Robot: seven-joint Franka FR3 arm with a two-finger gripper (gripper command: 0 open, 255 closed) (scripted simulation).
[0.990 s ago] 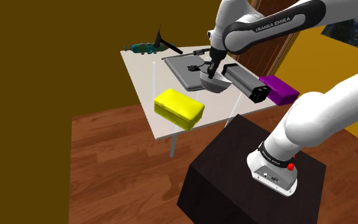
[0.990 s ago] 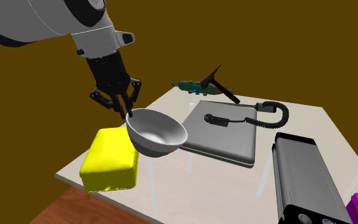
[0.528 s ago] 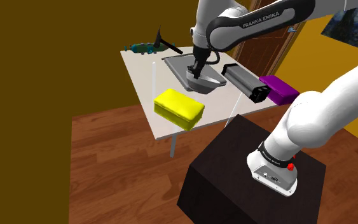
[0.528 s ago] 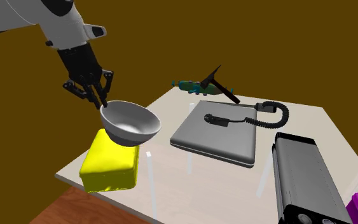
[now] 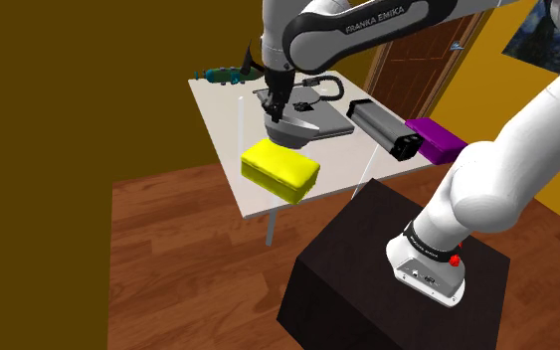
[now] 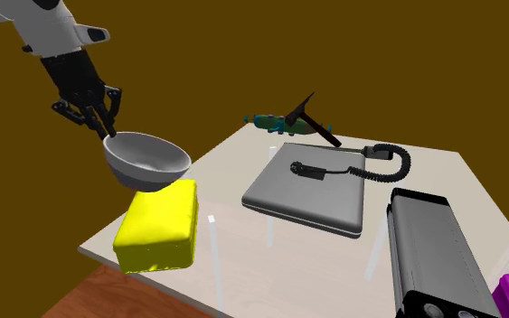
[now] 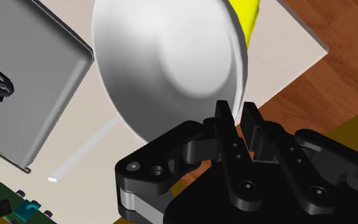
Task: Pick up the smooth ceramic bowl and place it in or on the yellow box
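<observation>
While the gripper [image 6: 110, 135] clamps the bowl [image 6: 148, 163] by its rim, the bowl hangs above the box [image 6: 157, 226] — tilted slightly.

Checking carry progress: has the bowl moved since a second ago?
Yes. In the second exterior view the bowl, clasped at its rim by the gripper, went toward that view's left, from beside the grey slab to above the yellow box's end.

Both exterior views share the table [image 5: 226, 117]; second sits closer.
</observation>
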